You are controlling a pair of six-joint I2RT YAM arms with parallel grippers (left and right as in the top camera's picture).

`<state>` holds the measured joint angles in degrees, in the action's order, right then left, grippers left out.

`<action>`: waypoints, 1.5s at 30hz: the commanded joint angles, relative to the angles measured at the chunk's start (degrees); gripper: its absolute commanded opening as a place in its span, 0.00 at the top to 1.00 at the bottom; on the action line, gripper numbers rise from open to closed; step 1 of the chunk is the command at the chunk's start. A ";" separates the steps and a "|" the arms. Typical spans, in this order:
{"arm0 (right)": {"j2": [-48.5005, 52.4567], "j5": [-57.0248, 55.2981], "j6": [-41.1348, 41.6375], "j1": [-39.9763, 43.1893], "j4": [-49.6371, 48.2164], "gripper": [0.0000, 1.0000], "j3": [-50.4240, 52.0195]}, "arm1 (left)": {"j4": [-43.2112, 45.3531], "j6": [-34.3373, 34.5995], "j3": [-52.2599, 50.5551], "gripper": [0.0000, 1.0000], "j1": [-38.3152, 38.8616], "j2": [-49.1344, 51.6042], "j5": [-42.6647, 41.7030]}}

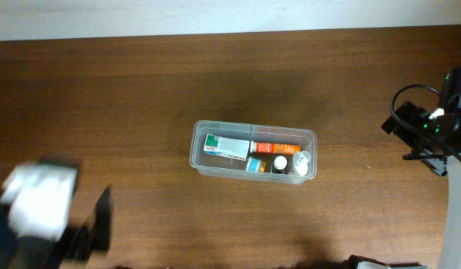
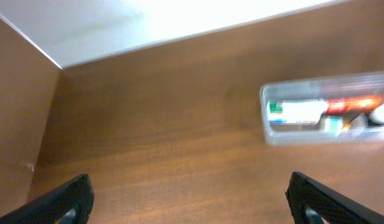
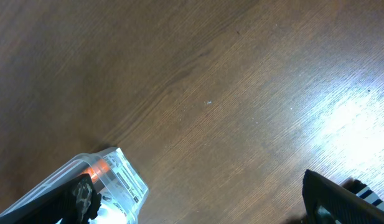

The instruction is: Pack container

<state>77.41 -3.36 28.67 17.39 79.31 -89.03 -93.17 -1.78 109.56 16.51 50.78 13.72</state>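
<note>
Soft, even light; the left arm smears with motion blur overhead, and glare whitens the worktop in the right wrist view.

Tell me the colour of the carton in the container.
The carton is white with green; overhead shows it best.

From above, the left arm is one big blur. The tub runs off the right edge in the left wrist view. The words on the boxes inside are too small to read.
</note>
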 commanded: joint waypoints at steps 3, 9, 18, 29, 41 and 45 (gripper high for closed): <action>-0.15 -0.09 0.11 0.31 0.00 0.02 -0.44 | -0.72 5.66 -2.29 0.00 -0.28 -12.31 0.90; -0.17 -0.09 0.11 0.31 0.00 0.02 -0.44 | 2.97 5.66 -17.03 0.00 -0.28 -22.36 3.30; -0.15 -0.09 0.11 0.31 0.00 0.02 -0.44 | 29.77 5.64 -47.54 0.00 -0.28 -27.41 6.47; -0.17 -0.09 0.11 0.31 0.00 0.02 -0.44 | 57.75 5.62 -73.09 0.00 -0.31 -27.28 5.64; -0.17 -0.09 0.11 0.31 0.00 0.02 -0.44 | 57.72 4.74 -76.43 0.00 -0.22 -27.43 8.85; -0.15 -0.09 0.11 0.31 0.00 0.02 -0.44 | 58.27 4.76 -76.54 0.00 -0.39 -29.42 10.14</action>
<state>77.41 -3.36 28.67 17.39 79.33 -89.03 -35.48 3.68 33.69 16.51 23.62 21.65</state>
